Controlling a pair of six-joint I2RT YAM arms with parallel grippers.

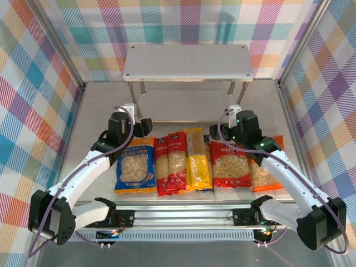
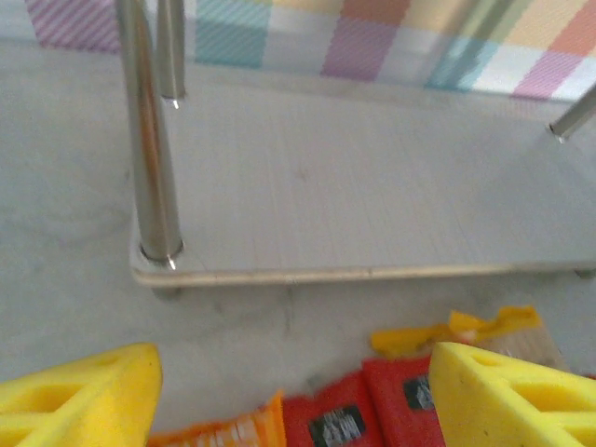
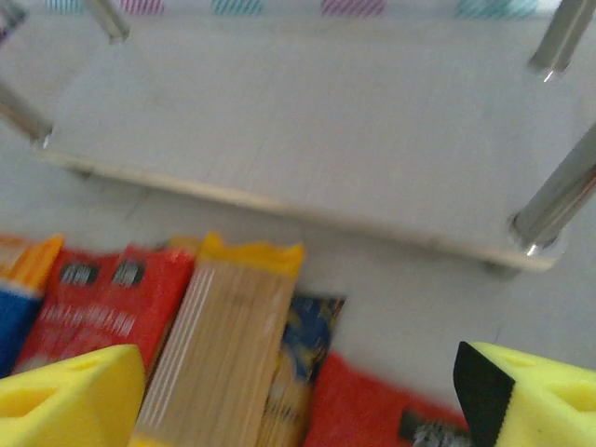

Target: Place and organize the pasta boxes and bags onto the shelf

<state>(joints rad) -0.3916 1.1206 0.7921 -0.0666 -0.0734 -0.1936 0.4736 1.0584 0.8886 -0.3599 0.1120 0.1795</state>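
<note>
The left gripper (image 2: 293, 400) and right gripper (image 3: 298, 391) both gape wide, holding nothing, over the far ends of the pasta boxes (image 1: 177, 164) and bags (image 1: 135, 167) lying side by side along the table's (image 1: 100, 111) near edge, the shelf (image 1: 188, 61) standing beyond them at its far edge.

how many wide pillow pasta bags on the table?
3: blue pillow bag at the row's left end, red pillow bag right of centre, orange pillow bag rightmost, partly under the right arm.
</note>
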